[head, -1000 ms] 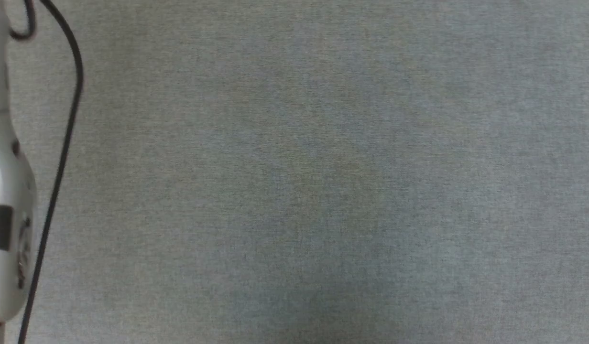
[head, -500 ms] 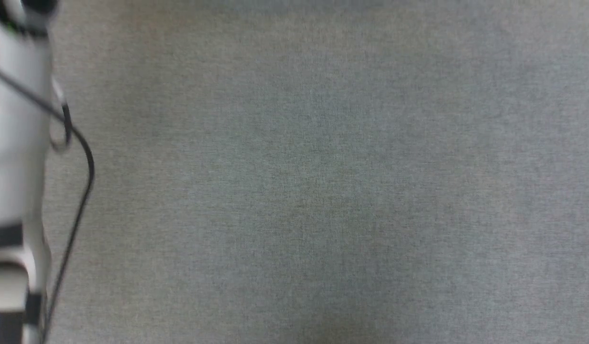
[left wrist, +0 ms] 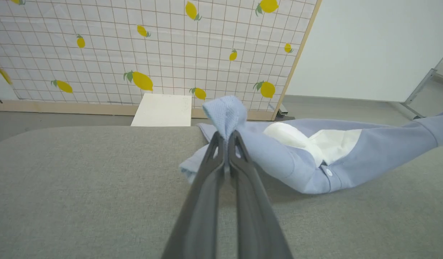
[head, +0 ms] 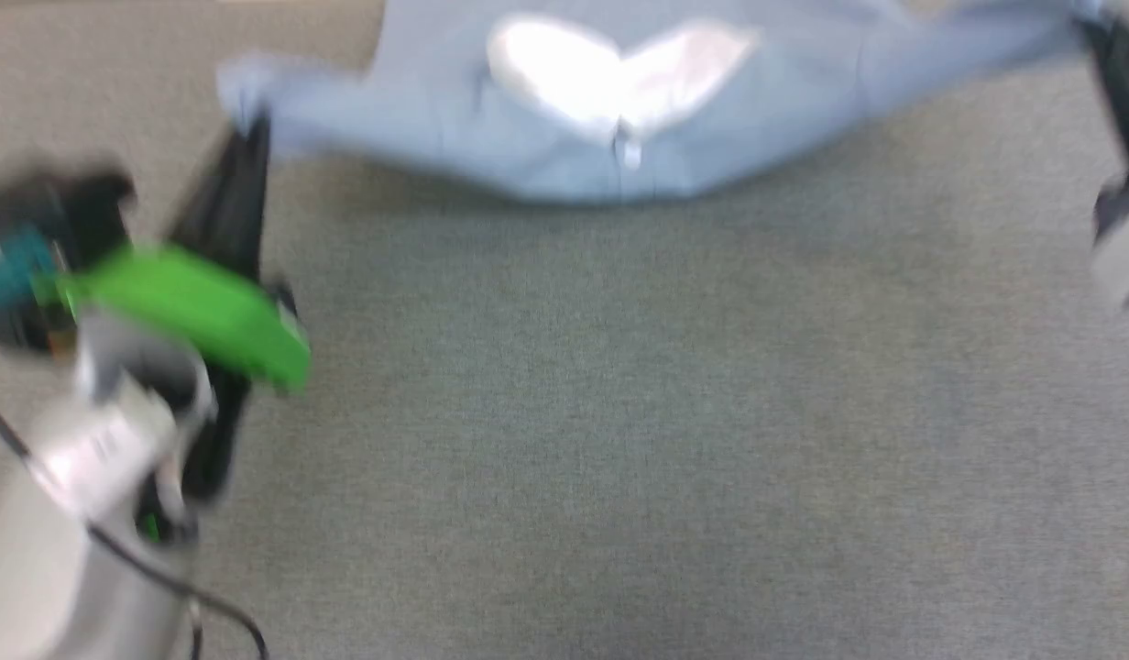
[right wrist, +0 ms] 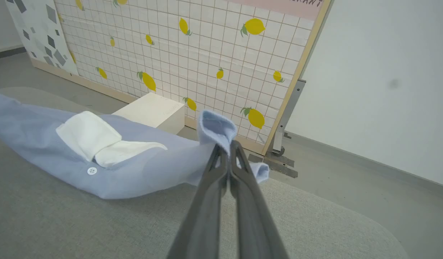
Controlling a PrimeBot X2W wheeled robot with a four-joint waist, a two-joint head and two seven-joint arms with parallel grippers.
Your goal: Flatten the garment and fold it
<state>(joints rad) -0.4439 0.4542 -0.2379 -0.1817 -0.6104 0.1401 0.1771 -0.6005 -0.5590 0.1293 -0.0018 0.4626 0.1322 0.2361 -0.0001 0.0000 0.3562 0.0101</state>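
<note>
Garment: the garment (head: 564, 147), a light blue polo shirt, hangs stretched side to side at 12 o'clock in the head view, which is blurred. It is held up at both ends and sags in the middle.
Collar: the white collar (head: 619, 69) faces up at the middle of the span, with a small white button (right wrist: 92, 171) just below it.
Left gripper: the left gripper (left wrist: 227, 135) sits at 10 o'clock in the head view. Its jaws are pressed together on a bunched fold at the shirt's left end, and a tuft of cloth pokes out past the tips.
Right gripper: the right gripper (right wrist: 227, 144) sits at 2 o'clock in the head view. Its jaws are likewise clamped tight on a fold at the shirt's right end.
Table: the grey cloth-covered table (head: 619, 458) lies under the shirt. The sagging middle comes down to it, though I cannot tell whether it touches.
Background: a lemon-print panel (left wrist: 153, 54) stands beyond the table at 12 o'clock in the left wrist view, with a white box (left wrist: 162, 109) at its foot.
</note>
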